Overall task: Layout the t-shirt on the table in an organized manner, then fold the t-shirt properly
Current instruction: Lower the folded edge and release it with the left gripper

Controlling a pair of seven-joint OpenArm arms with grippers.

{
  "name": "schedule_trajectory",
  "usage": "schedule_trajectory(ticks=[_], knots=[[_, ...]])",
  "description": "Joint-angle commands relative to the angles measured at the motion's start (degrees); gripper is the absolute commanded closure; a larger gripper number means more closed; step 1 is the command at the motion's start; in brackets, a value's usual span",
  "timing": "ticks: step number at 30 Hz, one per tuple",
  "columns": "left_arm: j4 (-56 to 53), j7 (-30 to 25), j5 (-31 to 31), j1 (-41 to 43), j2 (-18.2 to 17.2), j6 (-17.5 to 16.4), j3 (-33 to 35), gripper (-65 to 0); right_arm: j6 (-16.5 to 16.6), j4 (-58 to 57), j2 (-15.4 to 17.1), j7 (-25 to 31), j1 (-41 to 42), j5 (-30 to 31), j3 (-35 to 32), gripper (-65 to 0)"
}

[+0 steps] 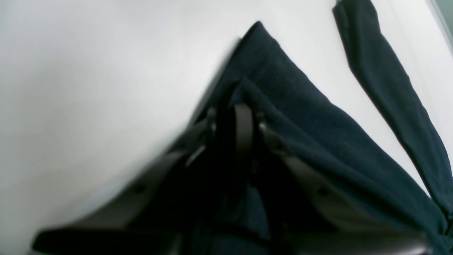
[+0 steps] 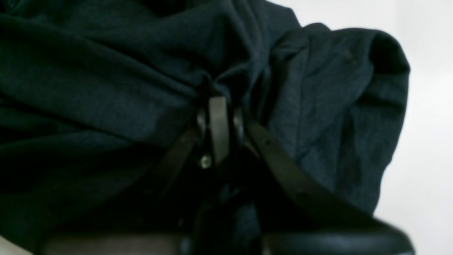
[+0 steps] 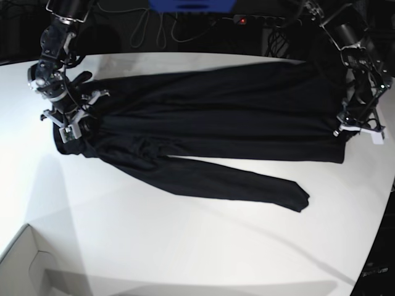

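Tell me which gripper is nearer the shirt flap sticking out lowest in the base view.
Left: the left gripper is just above the flap; the right gripper is far across.

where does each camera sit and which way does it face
left wrist: on the left arm, looking down past the left gripper at a corner of the black shirt and the white table
right wrist: on the right arm, facing down past the right gripper into bunched, creased cloth
base: above the table, looking down on the shirt, with both grippers at its opposite ends and parts of both arms
shared: base and left wrist both show the left gripper at the shirt's edge
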Motion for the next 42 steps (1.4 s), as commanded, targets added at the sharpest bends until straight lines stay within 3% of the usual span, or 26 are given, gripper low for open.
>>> schedule_trajectory(ticks=[1,8,11,15,19,22,28,34,42], knots=[[0.4,2.93,1.6,0.06,-1.18,1.43,-0.38,-7.7,-0.88,0.3,0.41,-4.64,-0.45,-3.25,0.4,0.0],[8.57,6.79,1.52,0.85,-0.91,1.43,-0.73,-9.9,-0.88,4.34,-0.83,-4.81,-0.62,-3.34,0.4,0.0],[14.11,9.78,1.08,2.61,-0.83,1.43,-0.73,-22.0,-0.88,5.84,-0.83,-6.83,-0.62,-3.34,0.49,-4.8],[19.48,10.4,-3.67,4.72,-0.91,1.43,-0.73,-44.3,-0.88,7.33,-0.83,-9.65,-0.54,-3.16,0.05,-19.0],[26.07,10.84,-9.3,9.73,-0.91,1.43,-0.73,-55.0,-0.88,8.48,-0.91,-9.65,-0.62,-2.99,0.31,-30.3],[32.84,10.49,-14.04,17.38,0.49,1.43,-2.13,-57.0,-0.88,8.91,-0.91,-9.65,-0.62,-2.99,0.4,-30.9],[39.78,10.66,-16.15,27.23,8.58,1.34,-11.37,-56.9,-0.88,9.0,-1.0,-9.73,-0.62,-2.9,0.22,-30.9],[38.73,10.49,-14.92,30.66,12.8,-6.22,-14.44,-56.7,-0.88,9.09,-2.14,-9.65,-0.62,-2.99,0.05,-30.9],[31.34,10.4,-5.52,27.75,15.88,-11.76,-14.44,-56.7,-0.88,9.0,-3.02,-9.56,-0.62,-3.08,-0.04,-30.9]])
